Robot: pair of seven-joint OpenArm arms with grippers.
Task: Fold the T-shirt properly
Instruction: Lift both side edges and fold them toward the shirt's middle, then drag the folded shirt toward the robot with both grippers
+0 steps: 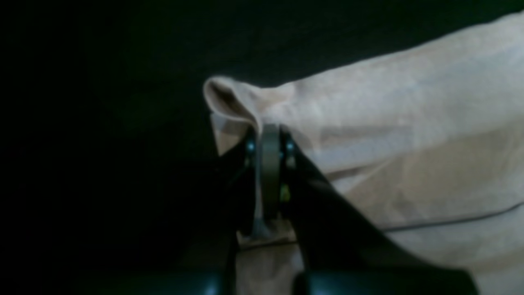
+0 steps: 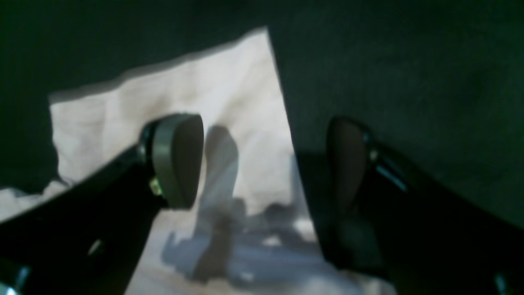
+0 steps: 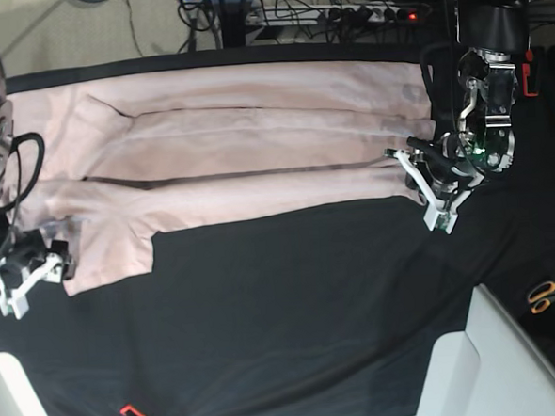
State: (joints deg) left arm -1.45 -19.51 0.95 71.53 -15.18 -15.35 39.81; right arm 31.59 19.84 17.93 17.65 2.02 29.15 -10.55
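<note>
Black table cloth (image 3: 293,301) covers the whole work surface, matte and slightly napped; cables and a power strip lie beyond its far edge, orange-handled scissors (image 3: 547,294) near the right edge.

Left gripper (image 1: 269,147): jaws pressed together, pinching a puckered bit of the T-shirt (image 3: 255,153) hem; a small loop of cloth stands up just beyond the pads. In the base view it sits at the right end of the garment (image 3: 443,181).

Right gripper (image 2: 266,159): jaws spread wide, nothing between them. One grey rubbery pad (image 2: 180,159) hangs over pink cloth, the other over bare black cloth, straddling the garment's straight edge. In the base view it is at the left edge of the table (image 3: 22,271), beside the sleeve end.

T-shirt: pale pink cotton, soft, lightly creased, no print visible. It lies lengthwise along the far half of the table, only the far long side turned in toward the middle, giving a long narrow band with a short flap jutting toward the near-left.

Progress, as judged: far lengthwise fold looks made; the near side needs folding in, and the crosswise folds into a compact rectangle remain.
</note>
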